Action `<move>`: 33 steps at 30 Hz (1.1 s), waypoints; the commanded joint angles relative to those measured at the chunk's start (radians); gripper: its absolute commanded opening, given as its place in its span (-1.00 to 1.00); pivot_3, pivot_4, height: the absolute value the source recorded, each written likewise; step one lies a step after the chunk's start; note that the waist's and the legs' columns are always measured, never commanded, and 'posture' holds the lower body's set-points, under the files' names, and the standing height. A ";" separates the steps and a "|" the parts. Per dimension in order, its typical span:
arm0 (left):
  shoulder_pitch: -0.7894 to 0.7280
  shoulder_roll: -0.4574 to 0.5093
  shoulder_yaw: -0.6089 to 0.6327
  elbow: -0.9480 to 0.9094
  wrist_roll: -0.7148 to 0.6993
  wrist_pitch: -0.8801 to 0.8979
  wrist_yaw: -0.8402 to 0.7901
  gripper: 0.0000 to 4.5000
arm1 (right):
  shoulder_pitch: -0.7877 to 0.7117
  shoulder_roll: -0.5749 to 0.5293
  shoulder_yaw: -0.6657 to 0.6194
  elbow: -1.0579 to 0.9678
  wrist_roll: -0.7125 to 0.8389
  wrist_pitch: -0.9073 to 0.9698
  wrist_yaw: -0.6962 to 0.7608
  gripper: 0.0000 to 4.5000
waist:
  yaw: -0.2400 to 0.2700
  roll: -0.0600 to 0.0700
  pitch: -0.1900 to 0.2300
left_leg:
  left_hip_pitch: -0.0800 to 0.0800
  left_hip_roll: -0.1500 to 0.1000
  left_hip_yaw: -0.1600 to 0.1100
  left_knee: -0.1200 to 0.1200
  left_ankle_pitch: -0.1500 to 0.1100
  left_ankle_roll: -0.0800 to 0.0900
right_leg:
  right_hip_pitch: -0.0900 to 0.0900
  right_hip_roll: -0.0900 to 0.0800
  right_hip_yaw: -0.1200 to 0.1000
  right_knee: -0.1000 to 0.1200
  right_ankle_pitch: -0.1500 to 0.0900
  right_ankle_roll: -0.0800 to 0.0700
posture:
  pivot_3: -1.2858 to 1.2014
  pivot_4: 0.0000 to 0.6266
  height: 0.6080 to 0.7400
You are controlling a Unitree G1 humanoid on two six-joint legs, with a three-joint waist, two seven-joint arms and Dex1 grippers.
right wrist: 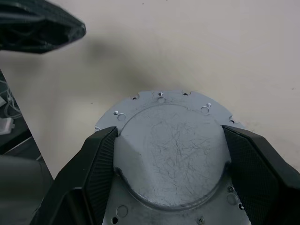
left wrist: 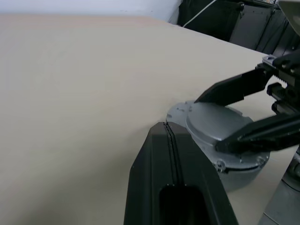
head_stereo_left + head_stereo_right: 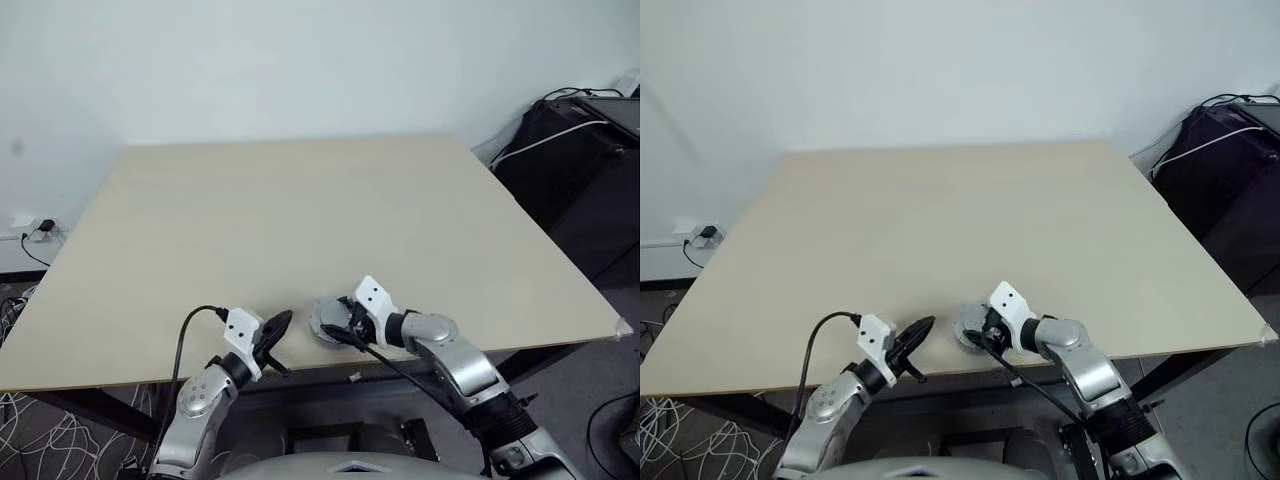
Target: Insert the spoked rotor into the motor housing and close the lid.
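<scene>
A round silver lid (image 1: pixel 171 140) with a scratched raised centre and a flange of small screw holes lies near the table's front edge. Under it shows the grey wall of the motor housing (image 2: pixel 239 176). The spoked rotor is hidden. My right gripper (image 1: pixel 169 132) has its two black fingers pressed against opposite sides of the lid's raised centre, shut on it. My left gripper (image 2: pixel 166 124) is shut and empty. It hovers just to the left of the lid (image 3: pixel 325 322), tips pointing at it, a small gap away.
The beige table (image 3: pixel 300 200) stretches far beyond the parts. The housing sits close to the front edge (image 3: pixel 300 372). A black bag with white cables (image 3: pixel 575 150) stands off the table's right side. A wall socket (image 3: pixel 40 228) is at the left.
</scene>
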 commanded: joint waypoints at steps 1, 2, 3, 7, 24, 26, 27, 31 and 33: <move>-0.017 -0.004 0.005 0.002 -0.003 -0.032 -0.009 -1.00 | 0.006 -0.035 0.002 0.024 -0.028 0.041 0.003 0.43 | 0.000 0.000 0.000 | 0.000 0.000 0.000 0.000 0.000 0.000 | 0.000 0.000 0.000 0.000 0.000 0.000 | 0.03 -1.00 1.00; -0.022 -0.006 0.005 0.009 -0.002 -0.033 -0.008 -1.00 | 0.006 -0.040 0.009 0.026 -0.039 0.033 0.001 0.43 | 0.001 0.000 0.000 | 0.000 0.000 0.000 0.000 0.000 -0.001 | 0.000 0.000 0.000 0.000 0.000 0.000 | 0.03 -1.00 1.00; -0.026 -0.008 0.005 0.014 -0.001 -0.034 -0.008 -1.00 | 0.005 -0.045 0.016 0.029 -0.046 0.026 0.001 0.43 | 0.001 0.000 0.000 | 0.000 0.000 0.000 0.000 0.000 -0.001 | 0.000 0.000 0.000 0.000 0.000 0.000 | 0.03 -1.00 1.00; -0.035 -0.013 0.003 0.016 0.000 -0.028 -0.005 -1.00 | 0.008 -0.058 0.036 0.037 -0.061 -0.008 0.013 0.43 | 0.000 0.000 0.000 | 0.000 -0.001 0.000 0.000 -0.001 -0.001 | 0.000 -0.001 0.000 0.000 0.000 0.001 | 0.03 -1.00 1.00; -0.020 0.007 -0.020 -0.156 0.005 0.111 0.028 -1.00 | 0.004 -0.053 0.058 0.071 -0.095 -0.029 -0.023 0.43 | -0.002 0.000 0.000 | 0.001 -0.001 0.000 0.000 -0.002 0.001 | 0.001 -0.001 0.000 0.000 -0.001 0.002 | 0.03 -1.00 1.00; -0.041 0.019 -0.028 -0.169 -0.003 0.173 0.018 -1.00 | 0.003 -0.049 0.063 0.070 -0.094 -0.024 -0.024 0.43 | -0.003 0.000 -0.001 | 0.002 -0.001 0.000 0.000 -0.003 0.000 | 0.002 -0.001 0.000 0.000 -0.001 0.002 | 0.03 -1.00 1.00; -0.057 0.023 -0.029 -0.171 -0.013 0.208 0.013 -1.00 | 0.002 -0.048 0.064 0.069 -0.093 -0.022 -0.024 0.43 | -0.004 0.000 -0.001 | 0.002 0.000 0.000 0.000 -0.003 -0.001 | 0.003 -0.001 0.000 0.000 -0.001 0.002 | 0.03 -1.00 1.00; -0.124 0.029 -0.023 -0.151 -0.026 0.297 0.012 -1.00 | -0.003 -0.042 0.067 0.070 -0.093 -0.017 -0.029 0.43 | -0.008 0.000 -0.001 | 0.003 0.000 0.000 0.001 -0.003 -0.001 | 0.003 0.000 0.000 0.000 -0.001 0.002 | 0.03 -1.00 1.00; -0.173 0.019 -0.010 -0.119 -0.036 0.345 0.022 -1.00 | -0.006 -0.036 0.067 0.070 -0.093 -0.014 -0.033 0.43 | -0.008 0.000 -0.001 | 0.003 0.000 0.000 0.001 -0.003 -0.001 | 0.003 0.000 0.000 0.000 -0.001 0.002 | 0.03 -1.00 1.00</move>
